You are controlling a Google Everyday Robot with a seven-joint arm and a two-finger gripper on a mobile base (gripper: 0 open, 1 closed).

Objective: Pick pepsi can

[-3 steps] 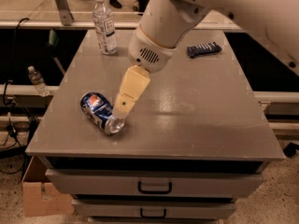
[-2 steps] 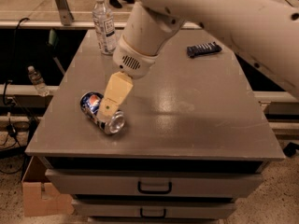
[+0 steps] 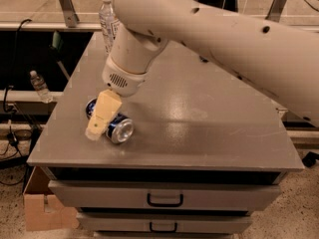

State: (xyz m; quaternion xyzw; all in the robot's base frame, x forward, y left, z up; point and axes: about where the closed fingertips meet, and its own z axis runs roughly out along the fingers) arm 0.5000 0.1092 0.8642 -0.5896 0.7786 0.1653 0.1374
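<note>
Small dark-blue aluminium pepsi can [image 3: 118, 128] is seen lying on its side at front-left of the grey surface [image 3: 209, 128], partly covered by the cream gripper [image 3: 99, 121]. Whether the gripper is open or closed cannot be told.

Count: 1 pepsi can [image 3: 119, 129], 1 claw [image 3: 97, 128], 2 bottles, 2 drawer handles, 1 cardboard box [image 3: 45, 212].
The tabletop [image 3: 209, 118] carries 1 can, with the 1 claw over it near the front-left corner, and 1 far bottle [image 3: 107, 19]; 1 left bottle [image 3: 39, 85] stands off the tabletop, lower down; 1 upper handle [image 3: 164, 200] and 1 lower handle [image 3: 163, 227] show in front.
</note>
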